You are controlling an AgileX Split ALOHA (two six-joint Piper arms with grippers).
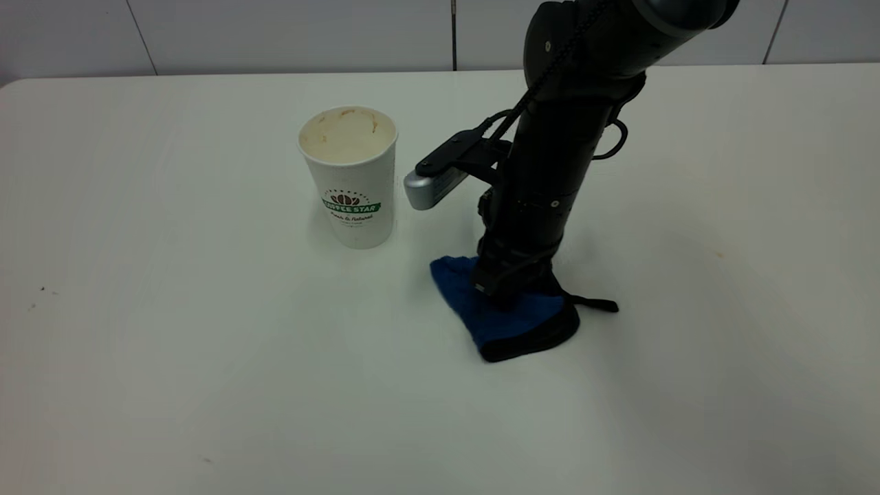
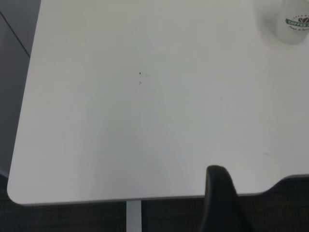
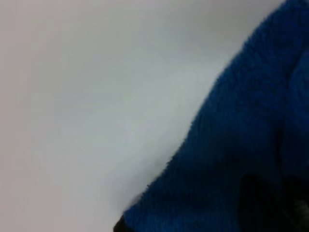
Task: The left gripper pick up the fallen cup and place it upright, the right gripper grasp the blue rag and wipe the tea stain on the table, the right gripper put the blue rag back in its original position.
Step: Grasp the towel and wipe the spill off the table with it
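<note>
**Right gripper down on the blue rag, cup upright beside it**

Nearest the exterior camera: the blue rag [image 1: 505, 316], lying flat on the table [image 1: 172, 344], black edging along the near rim, short black loop tail trailing out toward the right-arm side. Directly above and pressing into its far half: the right gripper [image 1: 500, 289], arm nearly vertical, a silver-grey block [image 1: 434, 187] jutting from the wrist toward the cup side. Fingertips buried in the cloth; pinched on the rag. Right wrist view filled with blue pile [image 3: 241, 159] against bare white tabletop [image 3: 87, 96], a dark shape at one corner too blurred to read.

Outward from the gripper, on its left-arm side and farther from the camera: the cup [image 1: 350, 176], standing upright, mouth up, brown-smeared cream inside, green logo band facing the camera. Clear of the rag, a strip of table between them; close to the silver-grey block but not touching.

No clear brown puddle mark visible on the tabletop around the rag; only faint specks well off toward the left-arm edge [image 1: 42, 289].

Left gripper [image 2: 224, 203] held back beyond the table's edge, well apart from the cup [image 2: 295, 24], one dark finger showing in its wrist view; open.
</note>
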